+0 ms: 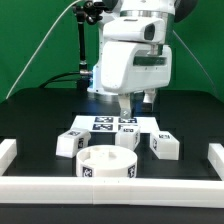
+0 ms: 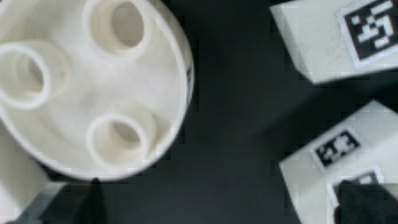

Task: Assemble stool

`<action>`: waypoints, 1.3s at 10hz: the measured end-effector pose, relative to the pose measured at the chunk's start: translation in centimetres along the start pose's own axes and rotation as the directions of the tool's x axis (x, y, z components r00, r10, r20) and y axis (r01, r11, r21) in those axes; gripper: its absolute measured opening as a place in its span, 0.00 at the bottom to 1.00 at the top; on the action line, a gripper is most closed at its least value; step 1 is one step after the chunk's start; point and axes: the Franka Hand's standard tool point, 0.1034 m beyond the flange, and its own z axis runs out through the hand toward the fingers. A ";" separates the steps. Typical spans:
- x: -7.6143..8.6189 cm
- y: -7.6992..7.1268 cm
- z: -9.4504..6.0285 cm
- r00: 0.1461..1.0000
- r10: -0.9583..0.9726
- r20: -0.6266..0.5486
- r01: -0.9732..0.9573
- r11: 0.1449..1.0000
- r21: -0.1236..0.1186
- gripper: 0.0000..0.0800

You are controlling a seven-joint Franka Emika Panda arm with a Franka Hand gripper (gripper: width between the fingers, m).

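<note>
The round white stool seat [image 1: 107, 165] lies on the black table near the front rail. Its underside with three round sockets shows in the wrist view [image 2: 89, 80]. Three white tagged block legs lie behind it: one at the exterior view's left [image 1: 70, 142], one in the middle [image 1: 127, 140], one at the right [image 1: 163, 145]. Two legs show in the wrist view [image 2: 347, 35] [image 2: 347, 150]. My gripper [image 1: 135, 103] hangs above the table beside the seat. It is open and empty [image 2: 217, 205], with dark table between its fingertips [image 2: 71, 205].
The marker board [image 1: 113, 125] lies flat under the arm. White border rails run along the front [image 1: 110, 188], the left [image 1: 8, 152] and the right [image 1: 214, 155]. A black stand [image 1: 80, 50] rises at the back before a green backdrop.
</note>
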 end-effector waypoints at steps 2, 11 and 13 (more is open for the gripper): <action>0.4 1.6 1.6 0.999 0.031 0.009 -0.032 0.999 0.039 0.81; -1.0 2.2 4.9 1.000 0.014 -0.014 -0.014 0.999 0.032 0.81; -0.8 1.9 5.3 1.000 0.010 -0.015 -0.010 0.999 0.035 0.81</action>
